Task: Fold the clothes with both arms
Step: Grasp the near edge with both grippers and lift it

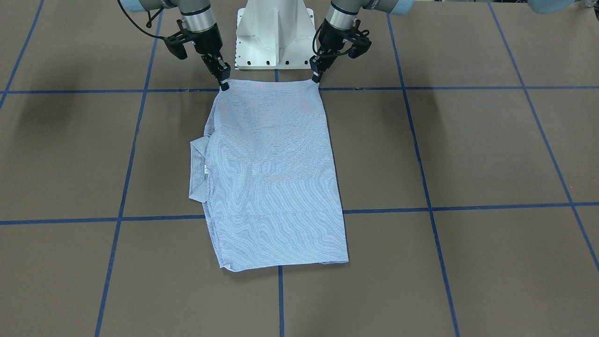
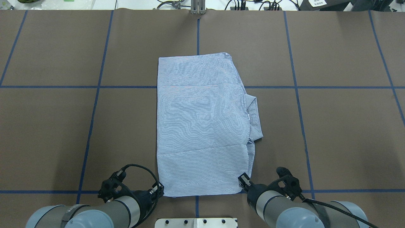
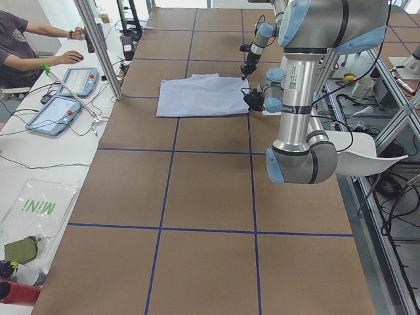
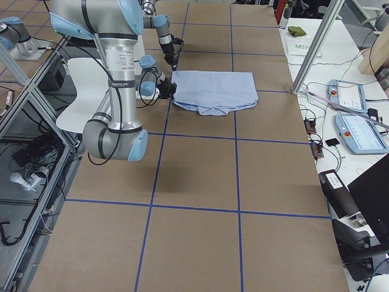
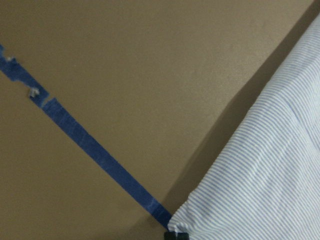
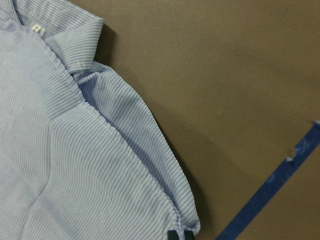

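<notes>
The light blue-and-white striped shirt (image 1: 276, 178) (image 2: 199, 123) lies folded into a long rectangle on the brown table. Its collar (image 2: 254, 117) with a small white label (image 6: 35, 28) sticks out on my right side. My left gripper (image 1: 316, 77) (image 2: 160, 189) is shut on the shirt's near left corner (image 5: 200, 220). My right gripper (image 1: 224, 84) (image 2: 243, 182) is shut on the near right corner (image 6: 185, 220). Both corners are raised slightly and cast a shadow on the table. The side views show the shirt (image 3: 197, 97) (image 4: 213, 88) in front of both arms.
The white pedestal base (image 1: 275, 37) (image 2: 196, 222) stands just behind the shirt's near edge. Blue tape lines (image 2: 95, 95) grid the table. A metal post (image 3: 98, 46), tablets (image 3: 62, 113) and a seated person (image 3: 26, 46) are at the far side.
</notes>
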Controlling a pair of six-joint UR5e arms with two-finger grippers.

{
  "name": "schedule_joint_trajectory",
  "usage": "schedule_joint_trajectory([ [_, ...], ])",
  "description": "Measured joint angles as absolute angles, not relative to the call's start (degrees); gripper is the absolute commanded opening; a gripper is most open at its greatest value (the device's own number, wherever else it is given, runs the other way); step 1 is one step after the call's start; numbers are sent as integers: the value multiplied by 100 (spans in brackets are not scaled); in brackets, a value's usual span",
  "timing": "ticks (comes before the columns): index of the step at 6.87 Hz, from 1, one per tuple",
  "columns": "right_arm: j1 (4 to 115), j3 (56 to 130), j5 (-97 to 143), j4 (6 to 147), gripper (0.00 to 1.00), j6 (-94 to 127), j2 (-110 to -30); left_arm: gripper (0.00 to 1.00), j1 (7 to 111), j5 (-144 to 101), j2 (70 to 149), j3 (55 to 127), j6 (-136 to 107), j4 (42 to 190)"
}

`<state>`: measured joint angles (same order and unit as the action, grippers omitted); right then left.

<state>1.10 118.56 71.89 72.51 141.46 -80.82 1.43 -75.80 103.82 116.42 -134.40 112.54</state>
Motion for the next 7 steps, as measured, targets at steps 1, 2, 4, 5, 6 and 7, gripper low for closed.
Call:
schedule_joint_trajectory([
  [1, 100, 12040, 7191, 7251, 0, 14173, -8115, 0, 153, -7587, 10382, 11896, -13451, 11135],
  [2, 103, 12341, 7193, 7285, 0, 14219, -8162, 0, 161, -7603, 10387, 12212, -13467, 10995],
  [4, 318, 13045, 7200, 7585, 0, 14280, -8236, 0, 406, -7666, 10403, 12557, -13478, 10910],
  [5, 528, 13226, 7219, 7743, 0, 14293, -8221, 0, 712, -7822, 10429, 12659, -13472, 10899],
  [6, 796, 13254, 7292, 7834, 0, 14288, -8187, 0, 1146, -8087, 10507, 12706, -13433, 10891],
  [7, 1166, 13139, 7531, 7868, 0, 14255, -8084, 0, 1642, -8371, 10628, 12694, -13303, 10885],
])
